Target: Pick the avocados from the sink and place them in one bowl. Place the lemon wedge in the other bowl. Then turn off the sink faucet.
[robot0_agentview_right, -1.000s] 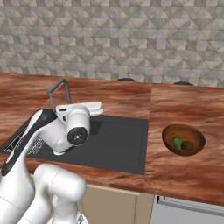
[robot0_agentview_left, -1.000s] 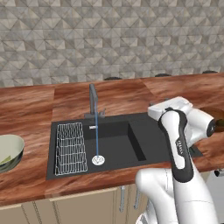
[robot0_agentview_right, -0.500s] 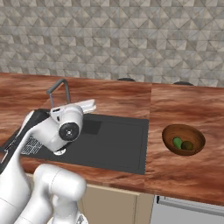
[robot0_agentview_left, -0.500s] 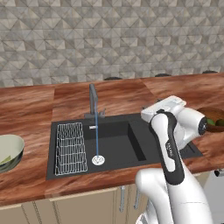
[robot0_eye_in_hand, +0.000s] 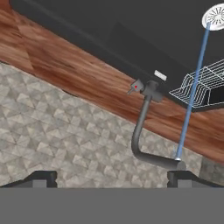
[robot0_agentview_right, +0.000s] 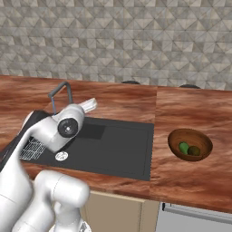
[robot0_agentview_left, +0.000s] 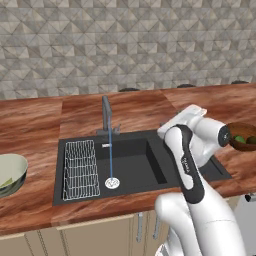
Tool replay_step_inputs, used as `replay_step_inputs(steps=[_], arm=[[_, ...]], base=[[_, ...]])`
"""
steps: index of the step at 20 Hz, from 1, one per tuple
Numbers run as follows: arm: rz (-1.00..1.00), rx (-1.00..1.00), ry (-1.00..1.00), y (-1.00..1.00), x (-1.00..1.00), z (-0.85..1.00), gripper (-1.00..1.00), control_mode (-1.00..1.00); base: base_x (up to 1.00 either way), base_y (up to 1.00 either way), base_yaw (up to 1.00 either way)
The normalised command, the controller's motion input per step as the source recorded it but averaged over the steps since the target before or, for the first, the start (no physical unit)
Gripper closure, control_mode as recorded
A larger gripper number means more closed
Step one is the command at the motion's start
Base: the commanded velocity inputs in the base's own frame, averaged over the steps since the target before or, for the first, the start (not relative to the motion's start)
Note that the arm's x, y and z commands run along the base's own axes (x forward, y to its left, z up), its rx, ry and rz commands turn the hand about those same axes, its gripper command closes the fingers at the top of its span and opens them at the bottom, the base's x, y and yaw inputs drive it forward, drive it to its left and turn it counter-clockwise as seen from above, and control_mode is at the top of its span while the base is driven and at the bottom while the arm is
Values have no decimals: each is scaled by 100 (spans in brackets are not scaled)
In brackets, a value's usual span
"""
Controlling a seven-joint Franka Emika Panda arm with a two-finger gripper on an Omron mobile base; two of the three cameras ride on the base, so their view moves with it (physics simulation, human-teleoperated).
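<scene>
Over the sink (robot0_agentview_left: 150, 165), the gripper (robot0_eye_in_hand: 111, 177) had been swung from the right side toward the faucet (robot0_agentview_left: 106, 116), fingers spread and empty. Both avocados (robot0_agentview_right: 189, 149) were seen in the brown bowl (robot0_agentview_right: 174, 141); water was still running, so shut-off was judged next.

Showing a glossy white arm (robot0_agentview_left: 200, 150) of rounded, tubular links; carrying a black strip with pale lettering along the link at 6 o'clock; wearing dark round joint caps (robot0_agentview_right: 68, 128); ending in two small dark finger tips (robot0_eye_in_hand: 41, 177).
</scene>
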Motion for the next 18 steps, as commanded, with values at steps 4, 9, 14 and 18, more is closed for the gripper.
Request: replay_step_inputs(steps=[4,9,14,18], arm=[[0,5,17,-5,28,-40,-100,-100],[0,20,10,-2,28,-40,-100,-100],[0,14,0,0,16,-2,-100,-100],[0,4,-11,3,1,-5,-100,-100]], base=[[0,0,0],[0,0,0],[0,0,0],[0,0,0]])
